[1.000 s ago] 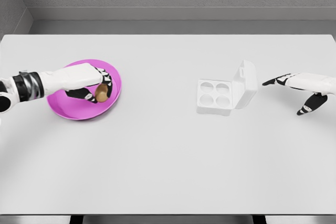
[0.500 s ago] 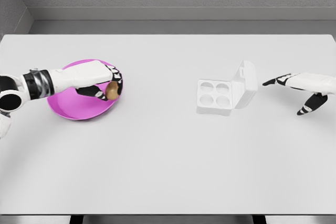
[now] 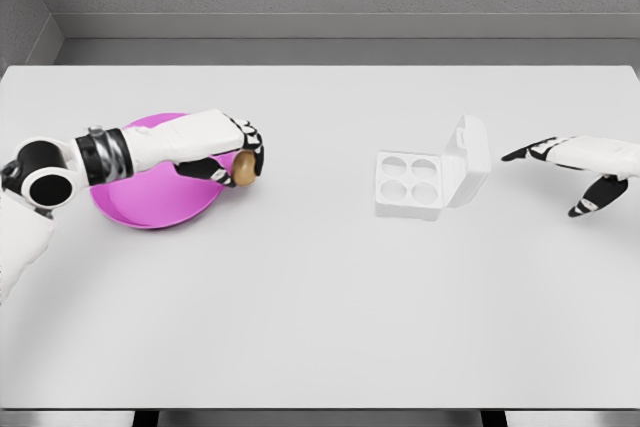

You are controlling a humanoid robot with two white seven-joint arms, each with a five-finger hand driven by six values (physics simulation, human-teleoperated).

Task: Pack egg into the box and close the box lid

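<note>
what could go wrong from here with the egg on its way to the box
The left hand holds the egg mostly at the fingertips, so it might slip onto the table during the long carry.
The box has small cups; a slightly off release could leave the egg on the rim.
The upright lid stands beside the cups and could get knocked.

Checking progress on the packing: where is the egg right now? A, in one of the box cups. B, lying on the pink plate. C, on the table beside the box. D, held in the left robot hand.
D: the left robot hand grips the egg past the plate's edge, and the box cups look empty.
</note>
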